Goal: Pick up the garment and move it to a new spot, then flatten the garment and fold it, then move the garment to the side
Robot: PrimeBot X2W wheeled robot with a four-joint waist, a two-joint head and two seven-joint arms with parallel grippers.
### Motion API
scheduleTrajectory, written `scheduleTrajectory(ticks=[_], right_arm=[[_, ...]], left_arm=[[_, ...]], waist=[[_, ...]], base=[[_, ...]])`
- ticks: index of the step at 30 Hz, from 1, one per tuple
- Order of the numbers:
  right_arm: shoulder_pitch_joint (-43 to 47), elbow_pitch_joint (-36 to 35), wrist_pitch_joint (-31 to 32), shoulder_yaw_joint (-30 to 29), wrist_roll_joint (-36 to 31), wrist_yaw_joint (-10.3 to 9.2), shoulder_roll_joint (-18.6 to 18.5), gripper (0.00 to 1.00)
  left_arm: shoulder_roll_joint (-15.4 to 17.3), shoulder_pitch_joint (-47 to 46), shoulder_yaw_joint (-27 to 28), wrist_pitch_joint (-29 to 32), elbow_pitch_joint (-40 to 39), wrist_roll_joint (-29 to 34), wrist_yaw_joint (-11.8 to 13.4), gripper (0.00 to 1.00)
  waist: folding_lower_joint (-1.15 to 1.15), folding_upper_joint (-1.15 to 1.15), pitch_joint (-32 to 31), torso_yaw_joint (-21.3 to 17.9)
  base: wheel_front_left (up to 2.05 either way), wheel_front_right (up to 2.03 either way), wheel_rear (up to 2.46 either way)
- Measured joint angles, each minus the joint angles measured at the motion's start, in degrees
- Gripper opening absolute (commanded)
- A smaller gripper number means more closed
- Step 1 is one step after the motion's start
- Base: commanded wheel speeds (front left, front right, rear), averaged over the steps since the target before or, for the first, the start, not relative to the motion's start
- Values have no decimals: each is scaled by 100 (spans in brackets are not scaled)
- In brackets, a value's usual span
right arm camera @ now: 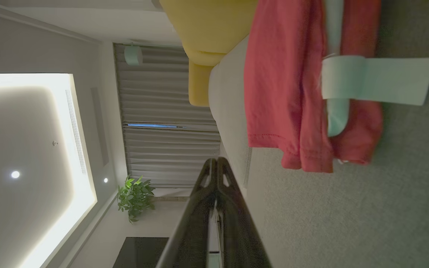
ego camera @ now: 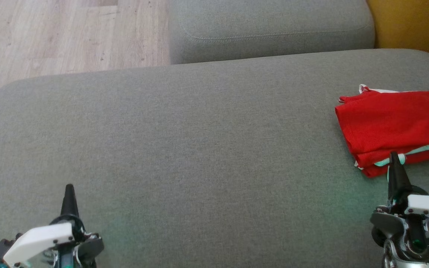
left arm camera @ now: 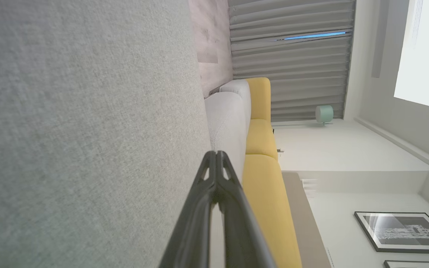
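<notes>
The garment is red with pale mint and white trim. It lies folded at the right edge of the grey sofa cushion. The right wrist view catches the garment close up, with a pale trim band sticking out of the fold. My right gripper hovers just in front of the garment's near edge, fingers pressed together and holding nothing; its closed tips point past the fabric. At the lower left, my left gripper is shut and empty over bare cushion, and its joined tips show in the left wrist view.
A second grey cushion sits behind the main one. Wooden floor lies at the back left, and a yellow seat stands at the back right.
</notes>
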Motion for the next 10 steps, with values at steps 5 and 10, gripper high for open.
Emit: scheduleTrajectory(ticks=[5,10], right_arm=[[1,-44,97,-58,288,0,0,0],[1,-70,123,-76,421,0,0,0]], left_arm=[[0,-29,18,76,-11,-275,-42,0],[0,-29,29,99,-11,-391,-43,0]], waist=[[0,0,-3,-2],[0,0,-4,-3]], base=[[0,0,0],[0,0,0]])
